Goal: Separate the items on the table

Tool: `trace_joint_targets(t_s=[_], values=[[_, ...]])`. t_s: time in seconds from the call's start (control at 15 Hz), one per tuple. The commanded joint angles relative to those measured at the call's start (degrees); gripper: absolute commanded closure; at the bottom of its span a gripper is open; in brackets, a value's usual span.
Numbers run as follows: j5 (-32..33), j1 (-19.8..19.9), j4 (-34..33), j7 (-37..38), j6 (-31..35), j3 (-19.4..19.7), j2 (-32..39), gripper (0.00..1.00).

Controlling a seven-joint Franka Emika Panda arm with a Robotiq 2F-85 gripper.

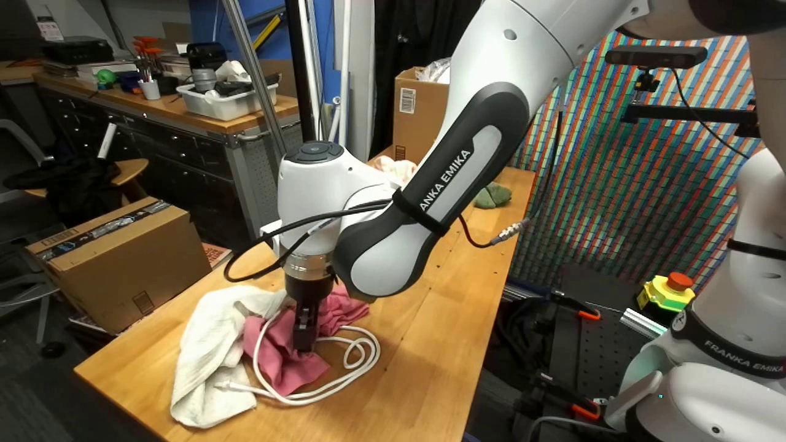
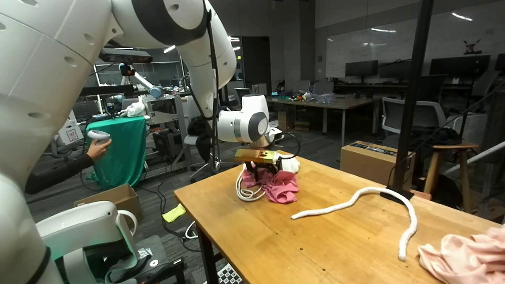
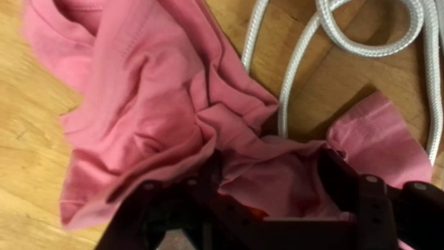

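wrist view: we see the gripper (image 3: 270, 163) with its jaws spread wide, folds of the pink cloth (image 3: 152, 93) lying between them; whether either side presses on the fabric, we cannot tell. here its long axis slants from upper left to lower right, and the white cord (image 3: 288, 80) runs up from its edge, with a loop to the right. in an exterior view we find the pink cloth crumpled on the wooden table (image 1: 430, 344), stretching from lower left to upper right past the gripper, which points straight down. the white cloth (image 1: 206, 350) lies against it, its length running from upper right to lower left, and one end of the white cord points left across it. in an exterior view we also have a white rope (image 2: 371, 190), well apart, arched, its ends pointing left and down the frame, the latter just beside a pale pink cloth (image 2: 469, 256)
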State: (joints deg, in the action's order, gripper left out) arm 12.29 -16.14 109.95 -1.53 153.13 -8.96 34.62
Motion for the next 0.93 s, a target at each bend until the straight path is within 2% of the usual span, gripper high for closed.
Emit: trace_joint_targets(t_s=[0.0,0.27,0.33,0.53,0.67,0.87], values=[[-1.59,0.98,-2.02,-1.86,-2.26,-0.46,0.89,0.58],[-1.20,1.04,-1.49,-1.14,-3.32,0.06,-0.37,0.88],[-0.86,0.70,-1.14,-0.43,-3.60,0.54,-0.88,0.91],[0.62,-0.60,0.46,1.98,-5.69,2.37,-3.44,0.98],[1.20,-1.02,1.89,2.80,-7.49,3.11,-5.68,0.94],[1.86,-1.00,5.32,3.54,-9.95,3.24,-10.69,0.94]])
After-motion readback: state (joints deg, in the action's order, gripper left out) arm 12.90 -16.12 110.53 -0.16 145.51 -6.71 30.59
